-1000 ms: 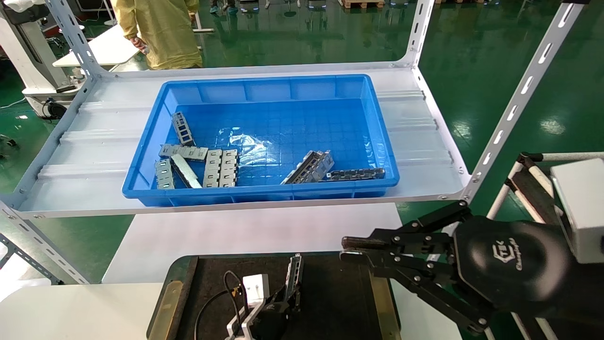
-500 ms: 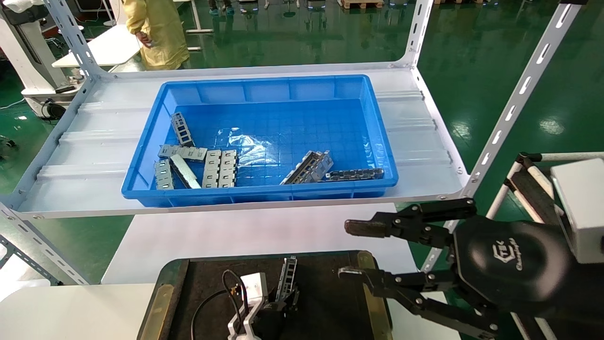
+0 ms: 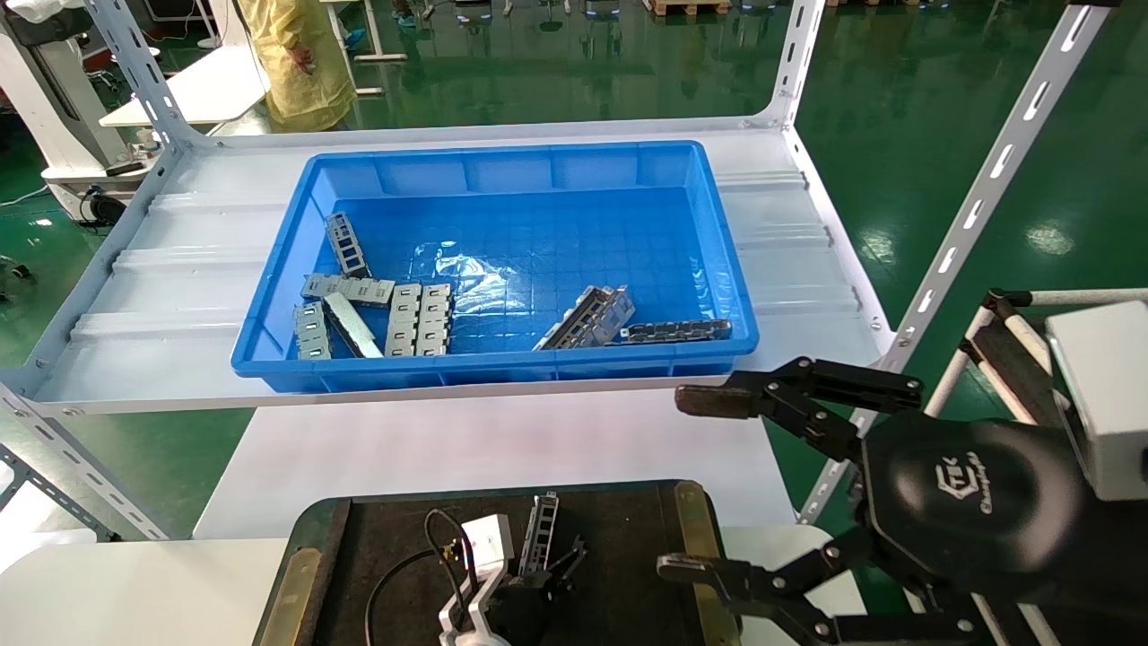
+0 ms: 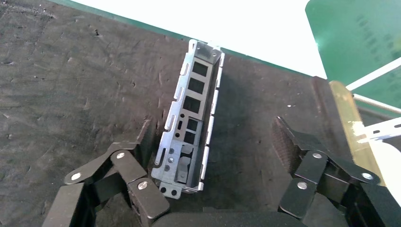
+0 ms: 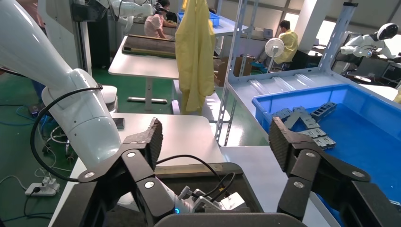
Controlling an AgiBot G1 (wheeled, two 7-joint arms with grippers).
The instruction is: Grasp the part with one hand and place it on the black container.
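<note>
The part [image 3: 541, 534], a narrow silver channel bar with slotted sides, lies on the black container's [image 3: 628, 538] felt surface. My left gripper [image 3: 549, 563] is low over the tray at the bottom centre, open around the part's near end. In the left wrist view the part [image 4: 191, 113] lies on the felt [image 4: 71, 85] between the spread fingers of the left gripper [image 4: 213, 127]. One finger [image 4: 142, 142] is right beside the part and the other [image 4: 288, 142] is well apart. My right gripper [image 3: 686, 484] hangs wide open and empty over the tray's right edge, and it also shows in its own view [image 5: 215, 130].
A large blue bin [image 3: 502, 368] on the white shelf ahead holds flat silver plates [image 3: 417, 318], another channel bar [image 3: 587, 318] and a dark chain-like strip [image 3: 673, 330]. A slanted shelf upright [image 3: 951, 260] stands by the right arm. A person in yellow [image 3: 300, 54] stands behind the shelf.
My left gripper has opened and let go of the part, which now rests on the tray. My right gripper has gone from shut to wide open.
</note>
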